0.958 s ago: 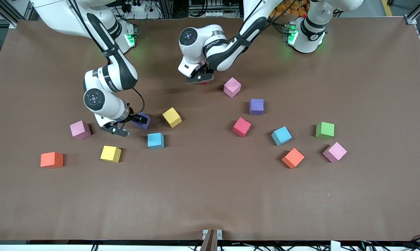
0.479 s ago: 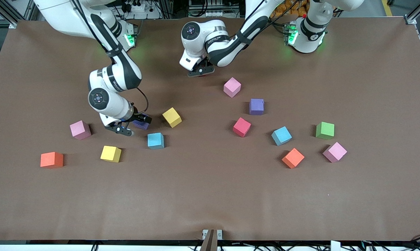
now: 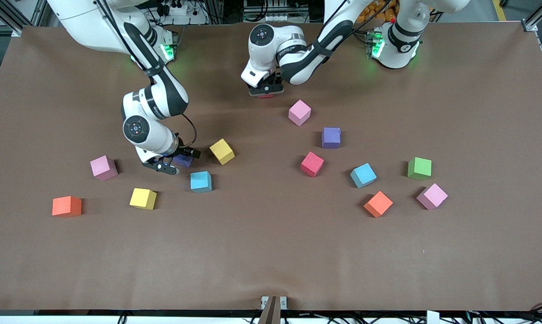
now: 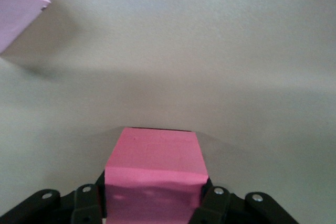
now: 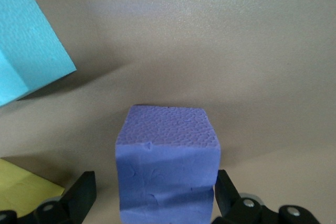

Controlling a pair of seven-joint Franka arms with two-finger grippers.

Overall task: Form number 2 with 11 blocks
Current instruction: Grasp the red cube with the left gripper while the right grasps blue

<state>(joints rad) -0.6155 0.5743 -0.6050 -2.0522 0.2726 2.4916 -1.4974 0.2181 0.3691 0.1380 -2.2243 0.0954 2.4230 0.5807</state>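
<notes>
So I've got the left gripper [image 3: 265,92] clamped on a red block [image 4: 155,174], up over the table [image 3: 271,252] near a pink block [image 3: 299,112]. My right gripper [image 3: 175,163] sits wide apart around a purple block [image 5: 167,163], not gripping. Other blocks are scattered, no 2 formed.

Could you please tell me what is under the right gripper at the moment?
A small matte purple cube sits between the open fingers of the right gripper; gaps show on both sides. From the front, the gripper covers most of it, so its contact with the brown table is unseen.
</notes>
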